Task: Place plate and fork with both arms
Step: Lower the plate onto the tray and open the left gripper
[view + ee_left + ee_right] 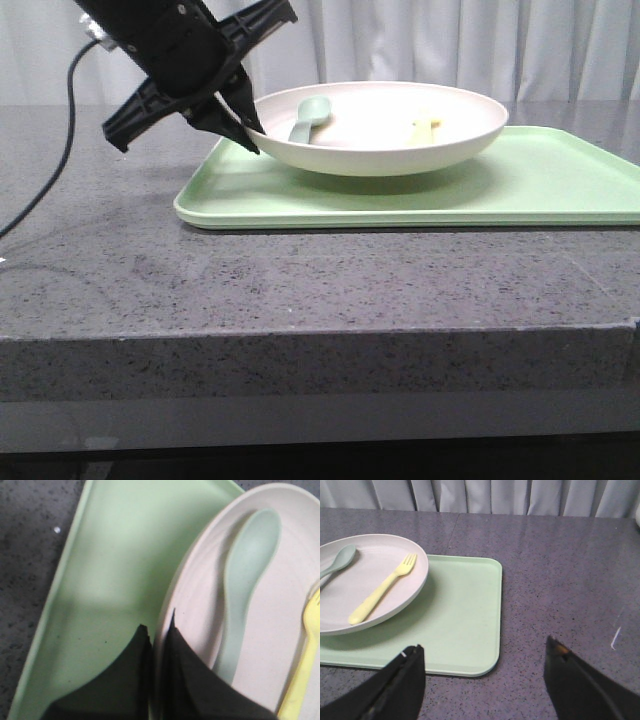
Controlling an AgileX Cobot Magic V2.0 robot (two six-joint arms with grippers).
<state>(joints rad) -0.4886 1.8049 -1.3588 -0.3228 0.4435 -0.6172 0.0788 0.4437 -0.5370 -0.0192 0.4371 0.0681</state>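
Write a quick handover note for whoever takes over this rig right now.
Left tool: shut on the plate at its left rim, one finger inside, one outside.
Right tool: open, holding nothing, above the bare table beside the green tray.
Fork and spoon lie in the plate, which is over the tray and appears slightly raised.
Done: plate gripped.
Left: set the plate down, then place the fork.

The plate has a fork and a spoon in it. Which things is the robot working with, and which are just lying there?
Working with:
- plate, its rim pinched by the left gripper
- fork, lying in the plate

Just there:
- spoon, also in the plate
- green tray underneath
- grey table
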